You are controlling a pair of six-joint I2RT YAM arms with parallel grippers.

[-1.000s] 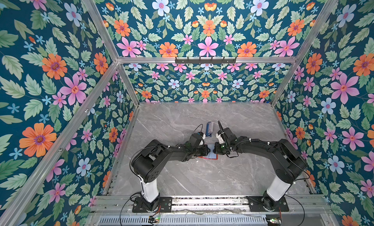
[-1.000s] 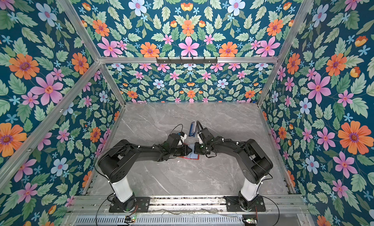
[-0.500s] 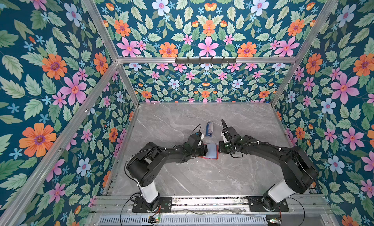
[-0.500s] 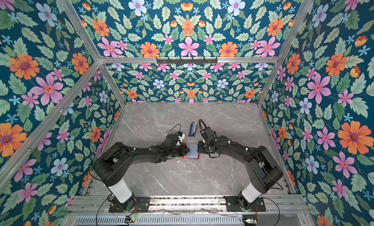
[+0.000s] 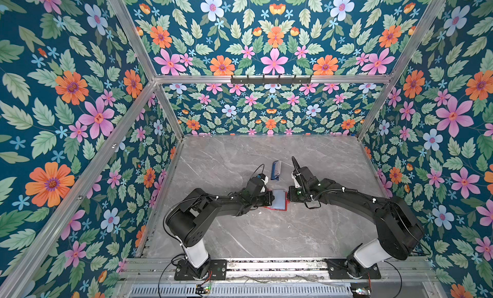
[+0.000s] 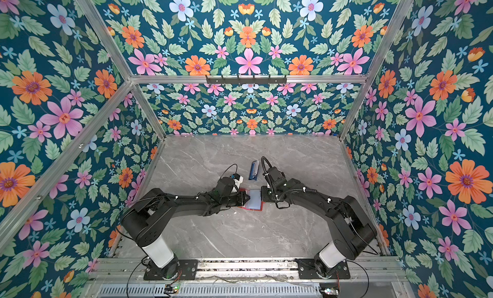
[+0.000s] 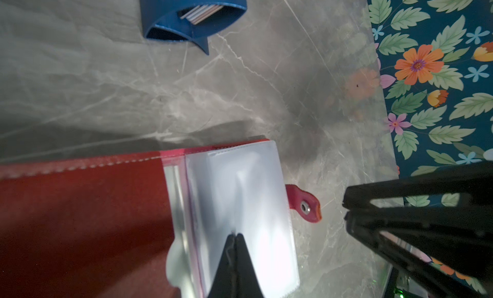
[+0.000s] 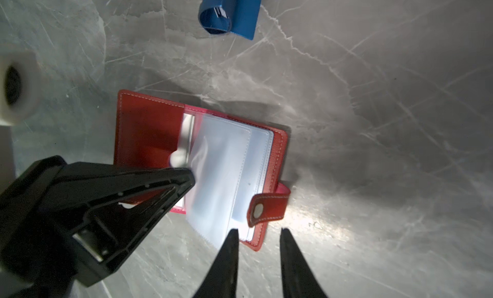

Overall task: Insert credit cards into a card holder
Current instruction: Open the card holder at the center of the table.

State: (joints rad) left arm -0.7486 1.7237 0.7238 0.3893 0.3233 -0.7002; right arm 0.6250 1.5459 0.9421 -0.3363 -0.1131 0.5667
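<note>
Your card holder [image 5: 278, 201] lies open near the middle of the table [image 5: 266, 235], red cover down and clear sleeves facing up; both top views show it between the two arms [image 6: 253, 200].

Your left pincer [image 5: 272, 199] comes in from 9 o'clock. Its jaws are pressed together on a clear sleeve [image 7: 240, 182] of the holder. In the left wrist view the tips [image 7: 234, 236] meet on the plastic and a crease runs away from them. The right wrist view shows the same pincer [image 8: 186, 176] at the sleeve's edge, with the plastic bulging up beside it.

Your right pincer [image 8: 258, 231] sits at 3 o'clock of the holder, just beside its edge. Its jaws are narrowly apart with nothing between them. In a top view it is close to the red rim [image 6: 262, 195].

The snap tab [image 8: 266, 206] sticks out on the holder's 3 o'clock side, unfastened, and is bent over the sleeves in the right wrist view.

At 12 o'clock of the holder, apart from it, stands the blue card rack [image 5: 276, 170]. The credit cards [image 7: 200, 14] stand on edge inside it.

You cannot tell from these views whether any sleeve has a card in it.
</note>
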